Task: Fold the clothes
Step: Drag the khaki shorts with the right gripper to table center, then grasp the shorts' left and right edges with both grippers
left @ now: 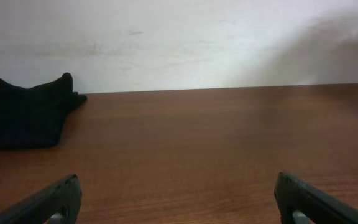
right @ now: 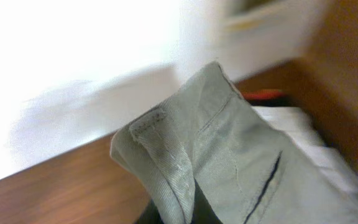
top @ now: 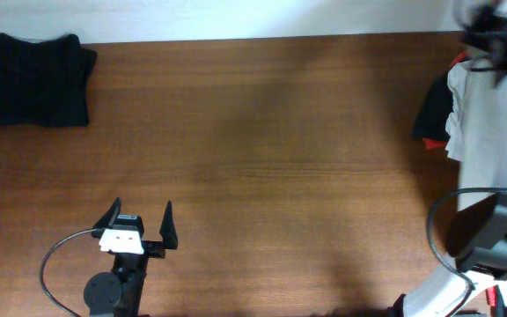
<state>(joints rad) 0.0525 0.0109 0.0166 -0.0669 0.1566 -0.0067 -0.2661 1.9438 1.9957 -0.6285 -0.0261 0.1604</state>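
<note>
The khaki-olive shorts (top: 491, 123) hang pale and bunched from my right gripper (top: 493, 33) at the table's far right. In the right wrist view the shorts fill the middle and lower right of the frame (right: 229, 149), and at the bottom show the fingers (right: 197, 208), which are shut on the cloth. Beneath them lies a pile with a black garment (top: 432, 107), a red one (top: 431, 143) and a white one (right: 297, 124). A folded black garment (top: 33, 79) lies at the far left corner and also shows in the left wrist view (left: 23, 112). My left gripper (top: 142, 208) is open and empty (left: 176, 186).
The brown wooden table (top: 262, 132) ends at a white wall along its far edge (left: 197, 50). The right arm's base (top: 487, 233) and cables stand at the front right. A cable loops beside the left arm (top: 55, 264).
</note>
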